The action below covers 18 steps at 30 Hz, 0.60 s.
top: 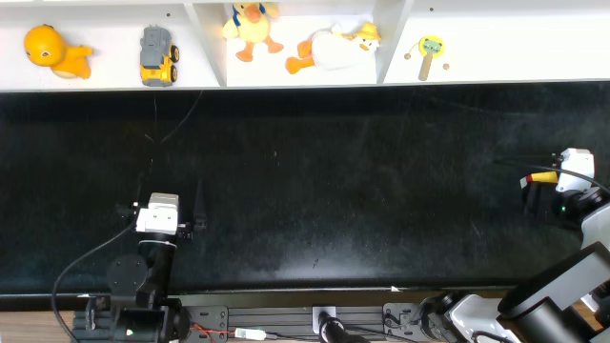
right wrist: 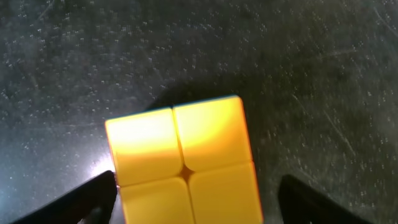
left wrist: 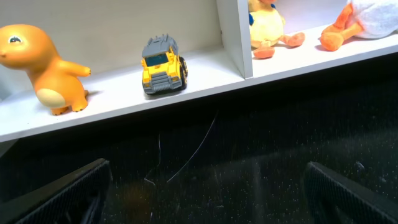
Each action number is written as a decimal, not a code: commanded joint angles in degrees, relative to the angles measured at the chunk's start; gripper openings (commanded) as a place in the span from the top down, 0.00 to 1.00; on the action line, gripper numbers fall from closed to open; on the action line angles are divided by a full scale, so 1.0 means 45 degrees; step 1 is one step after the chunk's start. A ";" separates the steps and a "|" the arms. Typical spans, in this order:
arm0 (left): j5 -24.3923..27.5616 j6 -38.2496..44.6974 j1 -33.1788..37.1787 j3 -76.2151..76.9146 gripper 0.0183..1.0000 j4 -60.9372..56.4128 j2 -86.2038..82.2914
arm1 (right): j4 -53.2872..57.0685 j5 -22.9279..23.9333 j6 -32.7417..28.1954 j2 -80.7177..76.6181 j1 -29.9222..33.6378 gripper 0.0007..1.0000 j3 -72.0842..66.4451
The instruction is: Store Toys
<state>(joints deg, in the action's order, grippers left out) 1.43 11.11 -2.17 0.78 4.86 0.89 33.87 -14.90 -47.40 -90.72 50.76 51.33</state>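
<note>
A yellow two-by-two puzzle cube [right wrist: 183,165] lies on the black table, at the far right in the top view [top: 541,177]. My right gripper [right wrist: 196,202] hovers over it, open, one finger on each side of the cube; from above the gripper [top: 547,191] sits near the table's right edge. My left gripper [left wrist: 205,202] is open and empty, well above the table at the front left [top: 167,205], facing the white shelf [top: 305,74]. On the shelf stand an orange dinosaur [left wrist: 43,68], a yellow truck [left wrist: 163,66], a yellow duck plush [top: 253,29], a white duck plush [top: 334,48] and a green rattle [top: 431,55].
White dividers [left wrist: 233,37] split the shelf into compartments along the table's far edge. The black tabletop [top: 334,181] stretches between the two arms. Cables [top: 86,257] trail by the left arm's base.
</note>
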 commanded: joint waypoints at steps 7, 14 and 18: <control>-0.0107 0.0189 -0.0044 -0.0073 0.01 -0.0005 -0.0160 | -0.0053 -0.0355 0.0767 -0.0063 -0.0219 0.48 0.0257; -0.0107 0.0189 -0.0044 -0.0073 0.00 -0.0005 -0.0160 | -0.0063 -0.0355 0.1462 0.0267 -0.0685 0.49 0.0282; -0.0107 0.0189 -0.0044 -0.0073 0.00 -0.0005 -0.0160 | -0.0049 -0.0350 0.1991 0.0777 -0.1491 0.49 0.0481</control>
<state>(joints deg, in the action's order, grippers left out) 1.41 11.11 -2.17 0.78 4.82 0.89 33.87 -15.64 -41.10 -90.02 46.26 51.59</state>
